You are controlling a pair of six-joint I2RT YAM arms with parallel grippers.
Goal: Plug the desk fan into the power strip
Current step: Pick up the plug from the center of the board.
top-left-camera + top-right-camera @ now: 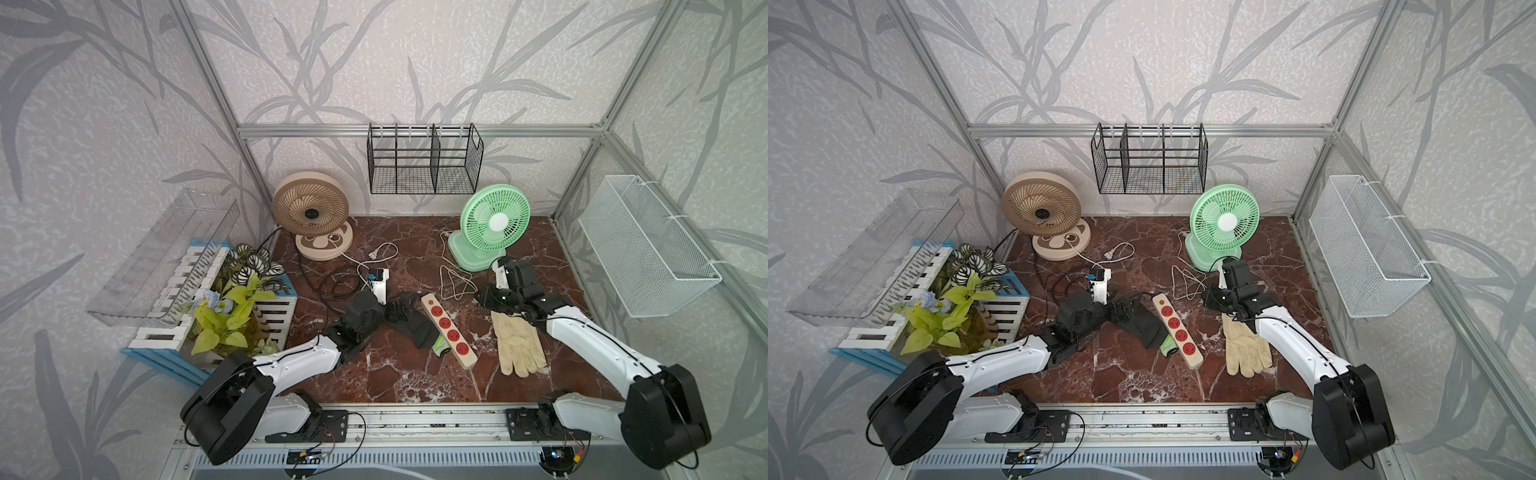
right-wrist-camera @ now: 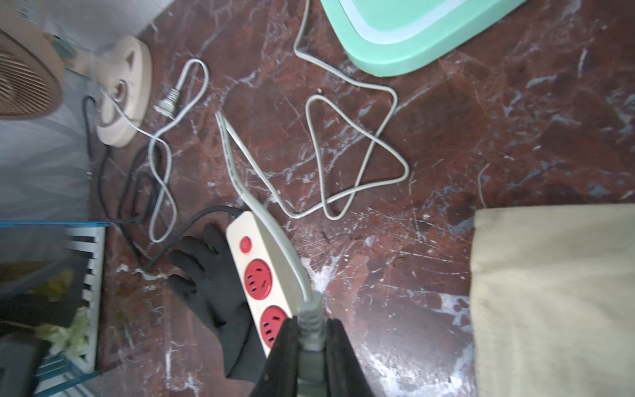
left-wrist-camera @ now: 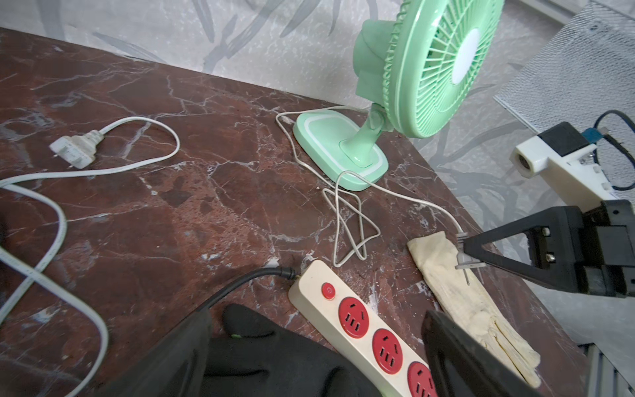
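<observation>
Shot from high at the front in both top views, looking down and back over the marble tabletop point(image 1: 395, 382). From the left wrist, low and close, facing the green fan point(image 3: 443, 68); from the right, close and straight down, with the power strip point(image 2: 271, 247) caught in both.

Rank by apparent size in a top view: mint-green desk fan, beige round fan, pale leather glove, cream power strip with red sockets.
1. mint-green desk fan and beige round fan, alike
2. pale leather glove
3. cream power strip
</observation>
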